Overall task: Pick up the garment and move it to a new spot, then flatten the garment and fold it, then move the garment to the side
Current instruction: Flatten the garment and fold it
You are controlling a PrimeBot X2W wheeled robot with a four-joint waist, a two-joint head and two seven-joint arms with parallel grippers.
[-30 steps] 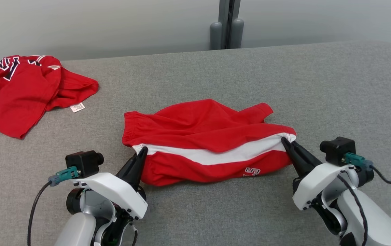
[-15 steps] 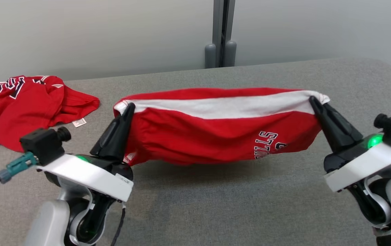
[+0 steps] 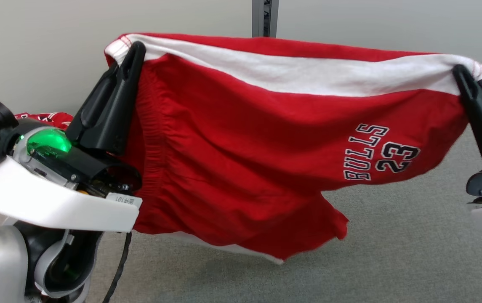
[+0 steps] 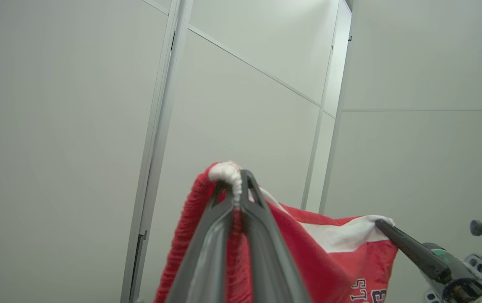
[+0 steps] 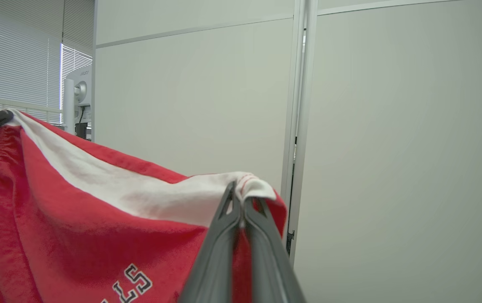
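The garment [image 3: 245, 139] hangs above the table [image 3: 392, 252], between left gripper [image 3: 137, 47] and right gripper [image 3: 460, 70].

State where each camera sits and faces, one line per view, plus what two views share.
Head view: on the head, looking forward and down at the red shorts over the grey table; left gripper and right gripper pinch their top corners.
Left wrist view: on the left wrist, aimed up along its shut fingers at wall panels; the right gripper shows too.
Right wrist view: on the right wrist, aimed up along its shut fingers at wall panels, window blind.
Shared: both wrist views show the shorts' white stripe.
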